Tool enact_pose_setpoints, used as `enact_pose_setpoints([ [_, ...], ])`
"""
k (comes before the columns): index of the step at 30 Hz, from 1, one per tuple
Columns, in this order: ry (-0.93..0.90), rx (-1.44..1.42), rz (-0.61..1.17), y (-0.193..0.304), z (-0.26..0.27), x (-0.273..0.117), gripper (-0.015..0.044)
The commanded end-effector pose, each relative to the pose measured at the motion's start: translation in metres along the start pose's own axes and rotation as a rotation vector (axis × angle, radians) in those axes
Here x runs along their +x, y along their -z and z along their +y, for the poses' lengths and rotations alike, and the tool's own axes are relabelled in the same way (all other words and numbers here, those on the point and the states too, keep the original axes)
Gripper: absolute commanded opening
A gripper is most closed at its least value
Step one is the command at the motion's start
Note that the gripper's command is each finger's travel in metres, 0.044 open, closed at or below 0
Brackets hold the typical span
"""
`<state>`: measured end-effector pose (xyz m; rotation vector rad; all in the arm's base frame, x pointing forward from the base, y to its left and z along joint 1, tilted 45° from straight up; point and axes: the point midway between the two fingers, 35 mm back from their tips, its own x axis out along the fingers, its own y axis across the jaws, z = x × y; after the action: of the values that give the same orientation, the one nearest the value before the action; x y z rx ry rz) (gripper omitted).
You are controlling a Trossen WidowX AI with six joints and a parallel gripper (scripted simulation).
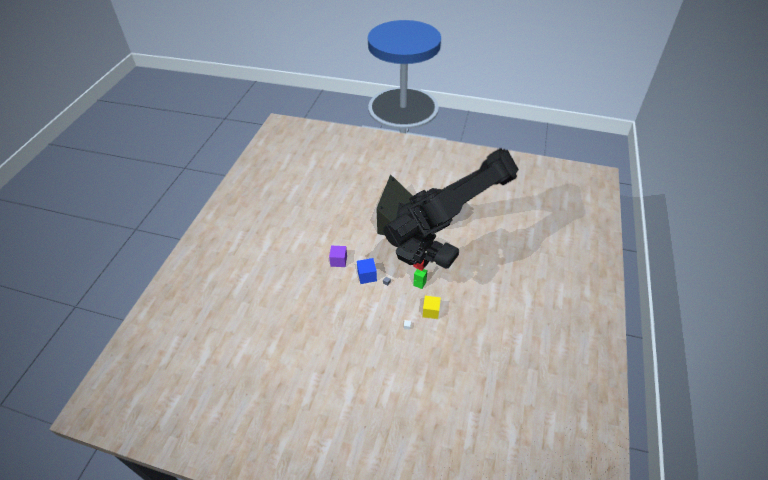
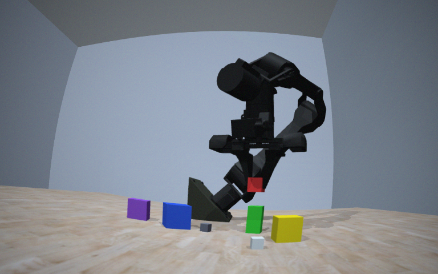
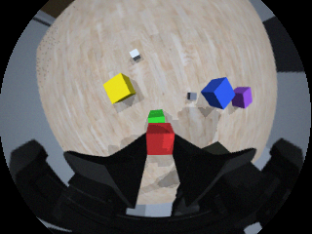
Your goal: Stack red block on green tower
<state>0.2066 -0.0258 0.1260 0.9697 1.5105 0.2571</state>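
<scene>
A pale wood-grain table carries everything. Standing directly on it are the green tower — upright, with a yellow block just beside it — and a small white cube in front of both. Further along, a small grey cube, a blue block and a purple block are set apart from one another. The arm's dark base is also seated on the table.

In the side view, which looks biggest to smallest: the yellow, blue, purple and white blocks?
1. Yellow block and blue block: near alike, and yellow sits closer to the camera, so I won't rank them.
2. Purple block, though it sits farther back.
3. White block, clearly smallest.
</scene>
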Motion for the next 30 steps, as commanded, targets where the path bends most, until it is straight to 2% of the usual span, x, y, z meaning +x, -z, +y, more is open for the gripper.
enact_pose_setpoints([
  [1, -0.003, -0.002, -0.004, 0.000, 0.002, 0.009, 0.0000],
  [6, -0.005, -0.002, -0.004, 0.001, 0.002, 0.026, 0.0000],
  [24, -0.005, -0.002, -0.004, 0.001, 0.002, 0.025, 0.0000],
  [30, 0.000, -0.003, 0.001, 0.001, 0.001, 0.027, 0.0157],
])
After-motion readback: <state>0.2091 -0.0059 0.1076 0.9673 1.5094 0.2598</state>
